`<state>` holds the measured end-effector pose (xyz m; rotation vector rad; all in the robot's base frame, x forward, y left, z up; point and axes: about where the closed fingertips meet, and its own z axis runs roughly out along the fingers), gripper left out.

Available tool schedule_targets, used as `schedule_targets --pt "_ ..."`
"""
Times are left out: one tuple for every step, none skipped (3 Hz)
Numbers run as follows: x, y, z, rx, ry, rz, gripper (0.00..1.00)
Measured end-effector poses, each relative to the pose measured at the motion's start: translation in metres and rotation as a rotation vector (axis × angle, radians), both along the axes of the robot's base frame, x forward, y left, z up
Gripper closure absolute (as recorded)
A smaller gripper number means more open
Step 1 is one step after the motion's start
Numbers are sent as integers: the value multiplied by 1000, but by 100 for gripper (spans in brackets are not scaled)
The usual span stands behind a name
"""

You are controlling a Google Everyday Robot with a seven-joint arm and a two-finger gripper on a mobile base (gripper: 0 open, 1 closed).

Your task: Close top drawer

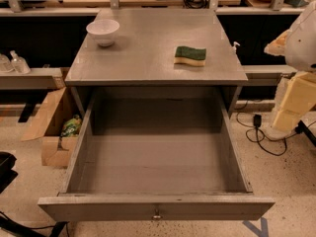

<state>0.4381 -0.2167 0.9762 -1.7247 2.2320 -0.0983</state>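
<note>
One top drawer (207, 207) stands pulled well out; bowl (102, 31) and sponge (190, 56) sit apart on the cabinet top (148, 48); gripper in view at the right edge, open.

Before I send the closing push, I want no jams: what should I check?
1. The top drawer stands wide open: ok.
2. Nothing shows inside it: ok.
3. Its knob is unobstructed at the front: ok.
4. The bowl and sponge sit on the cabinet top, away from the drawer: ok.
5. The gripper is in view at the right edge, open: ok.
</note>
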Motion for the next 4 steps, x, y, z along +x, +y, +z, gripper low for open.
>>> schedule_targets --pt "0 2 2 -8 -5 7 0" --pt "-9 -2 -7 -3 6 -13 10" --pt "-54 -14 -35 40 -2 -109 33" --pt "-108 -29 -93 94 0 -211 64"
